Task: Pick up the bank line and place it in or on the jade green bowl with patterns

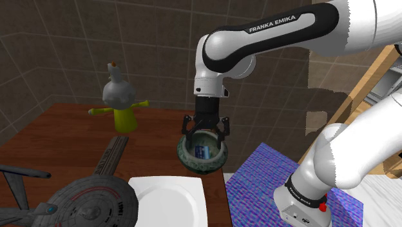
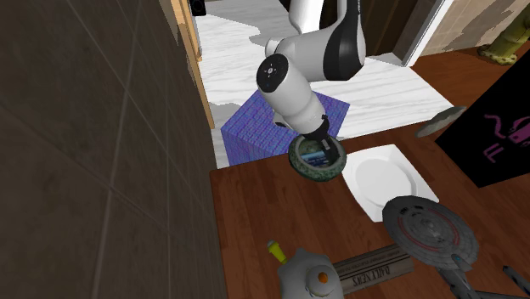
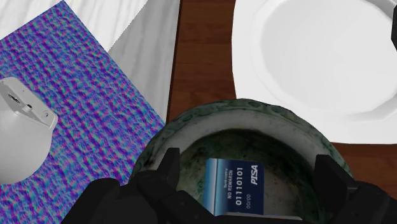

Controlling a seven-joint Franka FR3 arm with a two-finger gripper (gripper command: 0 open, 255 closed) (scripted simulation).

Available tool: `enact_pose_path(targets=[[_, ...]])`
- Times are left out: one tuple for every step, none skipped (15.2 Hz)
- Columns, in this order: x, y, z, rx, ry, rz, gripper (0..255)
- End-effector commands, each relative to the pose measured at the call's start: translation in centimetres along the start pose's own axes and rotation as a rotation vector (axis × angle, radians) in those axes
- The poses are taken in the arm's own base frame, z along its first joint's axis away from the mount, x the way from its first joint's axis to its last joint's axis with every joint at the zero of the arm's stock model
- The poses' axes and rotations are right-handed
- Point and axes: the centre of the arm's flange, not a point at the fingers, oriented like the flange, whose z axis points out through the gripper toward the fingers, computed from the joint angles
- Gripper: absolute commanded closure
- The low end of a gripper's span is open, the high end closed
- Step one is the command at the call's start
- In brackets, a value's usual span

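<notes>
Black end effector (image 3: 248,164) spread — flat card (image 3: 234,186), mottled bowl (image 3: 191,124)

A white plate (image 1: 169,198) lies beside a starship model (image 1: 89,204).

Flat even light, dim wall (image 2: 85,127), bright plate (image 3: 312,57), soft shadows

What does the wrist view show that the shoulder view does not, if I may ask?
The wrist view adds the print on the blue card: the digits 01110101 and small lettering. The shoulder view adds a yellow and grey toy figure, a grey starship model and the tiled wall. Both share the card lying inside the green patterned bowl, the open gripper over it with fingers apart, the white plate beside the bowl, the wooden table and the purple-blue stand.
</notes>
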Motion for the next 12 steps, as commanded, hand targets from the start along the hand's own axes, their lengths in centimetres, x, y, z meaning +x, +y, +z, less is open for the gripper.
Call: enact_pose_path(targets=[[0.0,0.0,0.0,0.0,0.0,0.0,0],[0.0,0.0,-1.3,0.0,0.0,0.0,0],[0.0,0.0,-2.6,0.0,0.0,0.0,0],[0.0,0.0,-4.0,0.0,0.0,0.0,0],[0.0,0.0,-5.0,0.0,0.0,0.0,0],[0.0,0.0,-5.0,0.0,0.0,0.0,0],[0.0,0.0,-5.0,0.0,0.0,0.0,0],[0.0,0.0,-5.0,0.0,0.0,0.0,0],[0.0,0.0,-5.0,0.0,0.0,0.0,0],[0.0,0.0,-5.0,0.0,0.0,0.0,0],[0.0,0.0,-5.0,0.0,0.0,0.0,0],[0.0,0.0,-5.0,0.0,0.0,0.0,0]])
